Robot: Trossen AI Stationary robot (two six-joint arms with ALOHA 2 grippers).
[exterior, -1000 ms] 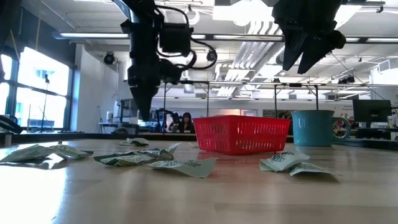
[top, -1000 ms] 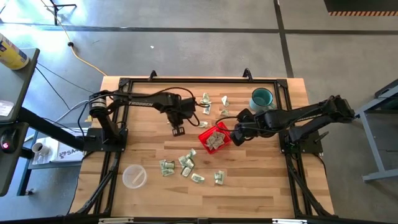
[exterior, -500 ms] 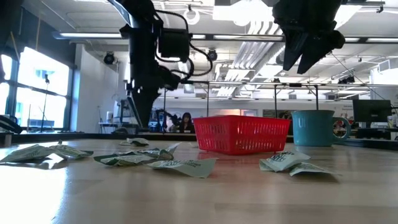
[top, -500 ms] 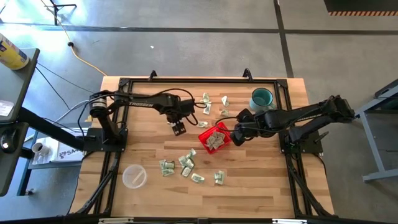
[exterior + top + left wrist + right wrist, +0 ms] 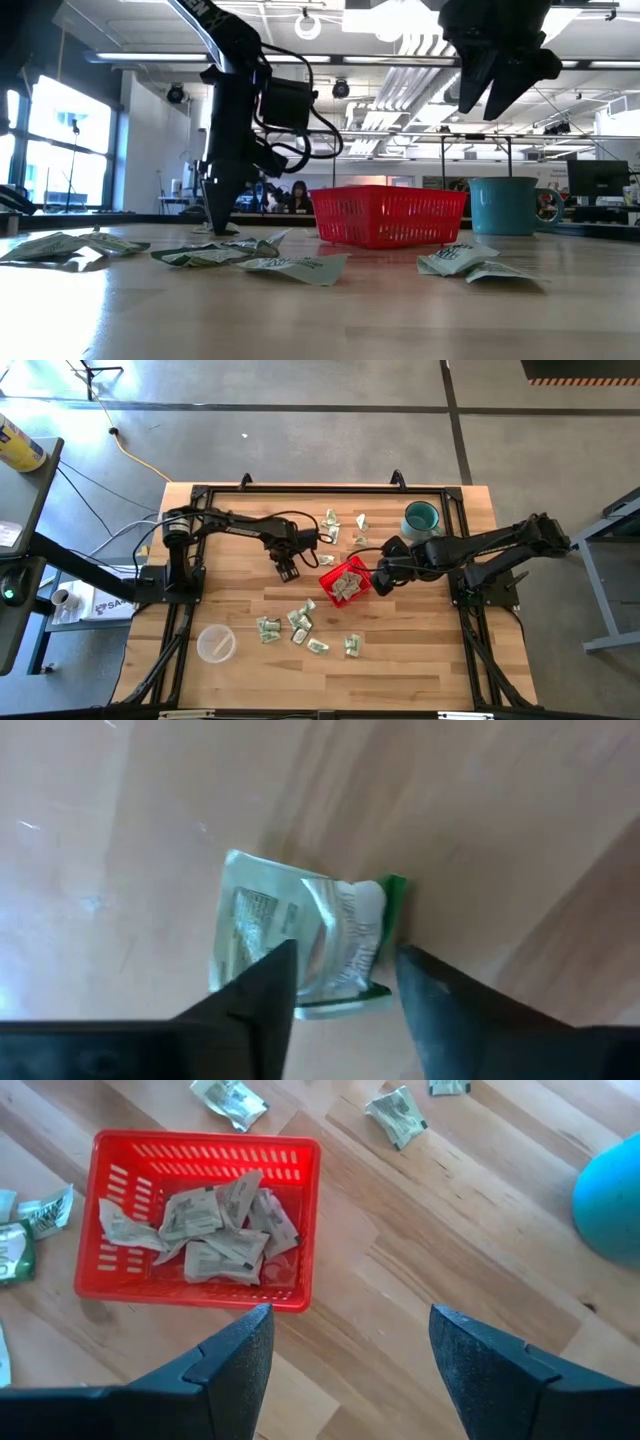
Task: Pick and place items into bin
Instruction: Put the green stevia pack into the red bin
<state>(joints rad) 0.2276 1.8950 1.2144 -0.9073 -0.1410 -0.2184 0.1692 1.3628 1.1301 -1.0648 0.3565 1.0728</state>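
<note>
Basically, left gripper (image 5: 289, 571) is down at the table (image 5: 420, 660), just left of the bin (image 5: 327, 577), straddling one packet (image 5: 300, 935). In its wrist view the fingers (image 5: 255, 1000) stand partly apart with the packet between them; no squeeze visible, so not gripped yet by my read.

Packet looks light, thin and crinkly, like soft foil or paper that bends under any pressure. It lies flat, so there is little edge to catch. The raised crumpled fold across its middle looks like the best bite: pinch across the narrow width there. Slick film may slide on the wood rather than lift, so come down low.

Right gripper (image 5: 374, 576) hovers just beside the bin's right edge, jaws wide, empty.

Several packets (image 5: 215, 1230) are already in the bin; more loose ones (image 5: 295, 625) lie in front.
</note>
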